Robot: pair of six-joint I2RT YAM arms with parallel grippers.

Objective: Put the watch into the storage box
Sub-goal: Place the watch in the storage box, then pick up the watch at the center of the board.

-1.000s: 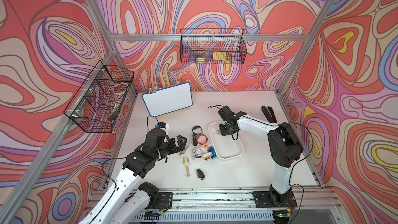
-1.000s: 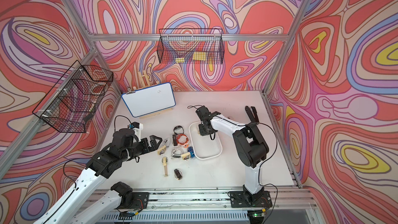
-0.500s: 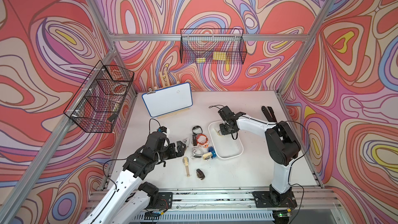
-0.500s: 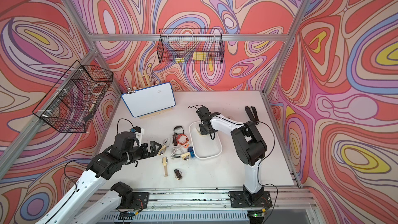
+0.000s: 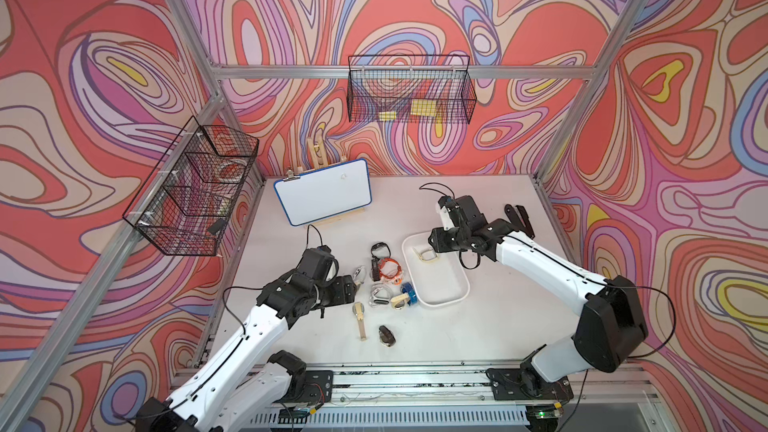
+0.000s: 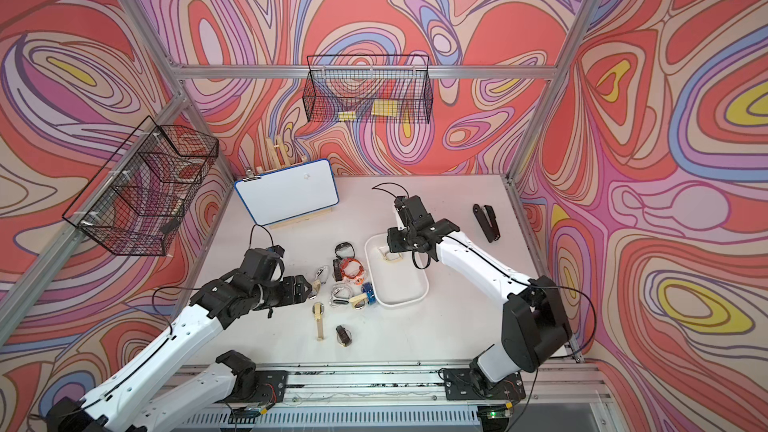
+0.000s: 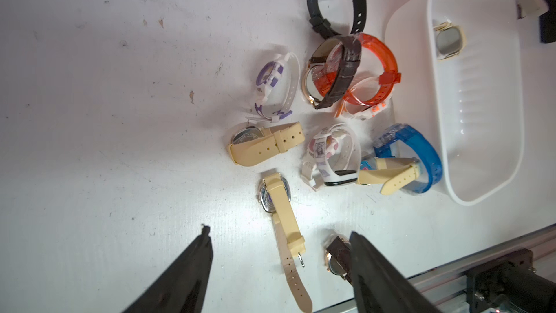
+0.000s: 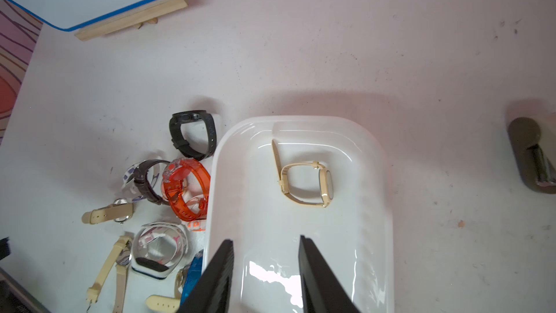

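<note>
The left pincer, jaws apart, faces the flat cream-strapped watch: probably light with a floppy strap, so pinch its stiff case. The right pincer is apart and empty.

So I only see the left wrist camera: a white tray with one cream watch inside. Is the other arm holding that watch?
Observer: No. The right arm has its jaws apart and empty above the storage box; the cream watch lies loose inside.
Operator: What's past the tray?
Observer: A dark stapler-like object lies to the robot's right of it.
Operator: And at the back?
Observer: A blue-edged whiteboard leans on a wooden stand.
</note>
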